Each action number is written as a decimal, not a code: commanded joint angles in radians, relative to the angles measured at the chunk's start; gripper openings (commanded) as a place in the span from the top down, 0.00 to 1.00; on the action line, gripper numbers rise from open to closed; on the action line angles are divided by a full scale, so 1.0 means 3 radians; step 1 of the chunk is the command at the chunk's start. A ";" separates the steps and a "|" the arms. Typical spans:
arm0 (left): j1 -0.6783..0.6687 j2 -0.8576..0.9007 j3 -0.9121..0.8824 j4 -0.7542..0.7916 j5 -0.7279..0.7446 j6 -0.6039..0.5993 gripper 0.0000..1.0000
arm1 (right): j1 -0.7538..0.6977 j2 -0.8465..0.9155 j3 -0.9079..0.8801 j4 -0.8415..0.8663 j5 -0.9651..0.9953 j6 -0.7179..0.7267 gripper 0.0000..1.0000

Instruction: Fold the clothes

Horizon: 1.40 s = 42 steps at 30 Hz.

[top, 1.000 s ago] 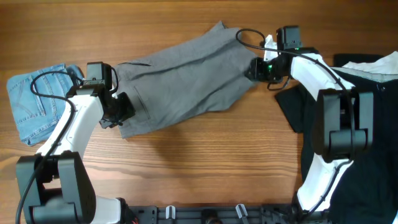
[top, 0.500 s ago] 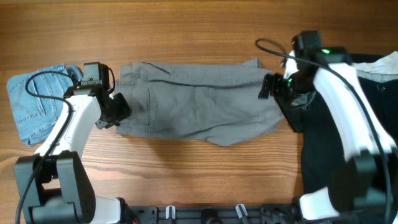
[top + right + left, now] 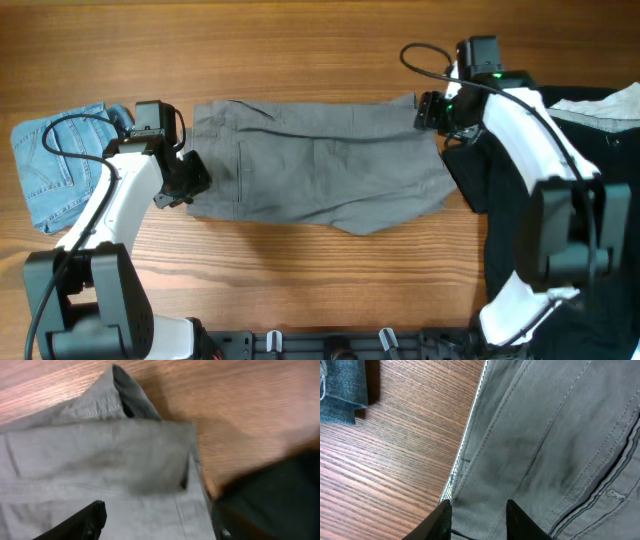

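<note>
Where the wooden table (image 3: 300,40) is widest, the grey trousers (image 3: 320,165) lie stretched flat from left to right across its middle, waistband to the left and leg ends to the right. The cloth is plain grey cotton with lines of stitching, a long seam and a whitish strip peeping out along the left edge. At the far right corner one hem is turned up. A black garment (image 3: 600,210) covers the right end of the table, touching the leg ends. Pale blue denim shorts (image 3: 50,170) lie at the left end, just beside the waistband. The left gripper (image 3: 190,178) sits at the near left corner of the trousers; its fingers (image 3: 442,520) stand a little apart above the trousers, with nothing between them. The right gripper (image 3: 430,110) is over the far right hem, fingers (image 3: 85,520) spread wide. A small pale mark (image 3: 609,494) by the seam is too small to read.
</note>
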 commanded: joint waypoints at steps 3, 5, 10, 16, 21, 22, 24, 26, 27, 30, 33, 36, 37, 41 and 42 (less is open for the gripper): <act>0.0009 0.0023 0.0078 0.0043 0.0196 0.0474 0.64 | -0.0006 0.0212 0.0003 0.0235 -0.0126 -0.0248 0.62; 0.0009 -0.0022 0.0284 0.0025 0.0221 0.0745 0.58 | -0.0010 0.0177 0.0015 0.0315 -0.0126 -0.0291 0.76; 0.0009 -0.0056 0.0579 0.0650 0.0221 0.0961 0.22 | -0.0022 0.0042 0.0032 0.0337 -0.0149 -0.0296 0.96; 0.0009 0.0160 0.0577 0.1310 0.0408 0.1288 0.23 | -0.0022 -0.0130 0.0032 0.0314 -0.0354 -0.0376 0.95; 0.0046 0.0716 0.0579 0.1691 0.0539 0.1425 0.24 | -0.0020 -0.0128 0.0031 0.0257 -0.0366 -0.0374 0.93; 0.0074 0.0829 0.0579 0.1789 0.0601 0.1425 0.25 | -0.0020 -0.0128 0.0031 0.0252 -0.0366 -0.0373 0.93; 0.0159 0.1035 0.0579 0.2024 0.0861 0.1434 0.27 | -0.0022 -0.0128 0.0031 0.0248 -0.0367 -0.0374 0.93; 0.0220 0.1134 0.0579 0.2188 0.1106 0.1433 0.29 | -0.0020 -0.0128 0.0031 0.0244 -0.0366 -0.0374 0.93; 0.0247 0.1165 0.0579 0.2244 0.1194 0.1433 0.30 | -0.0020 -0.0128 0.0031 0.0240 -0.0366 -0.0375 0.93; 0.0264 0.1207 0.0579 0.2255 0.1222 0.1433 0.37 | -0.0020 -0.0128 0.0031 0.0238 -0.0366 -0.0370 0.93; 0.0264 0.1209 0.0579 0.2229 0.1223 0.1433 0.49 | -0.0022 -0.0128 0.0031 0.0242 -0.0365 -0.0371 0.92; 0.0264 0.1228 0.0579 0.2256 0.1264 0.1436 0.49 | -0.0022 -0.0128 0.0031 0.0237 -0.0365 -0.0375 0.92; 0.0264 0.1255 0.0579 0.2274 0.1344 0.1434 0.46 | -0.0022 -0.0128 0.0031 0.0234 -0.0365 -0.0375 0.92; 0.0264 0.1410 0.0579 0.2307 0.1548 0.1432 0.50 | -0.0022 -0.0128 0.0031 0.0220 -0.0365 -0.0371 0.92; 0.0264 0.1427 0.0579 0.2300 0.1546 0.1432 0.58 | -0.0022 -0.0128 0.0031 0.0212 -0.0365 -0.0371 0.92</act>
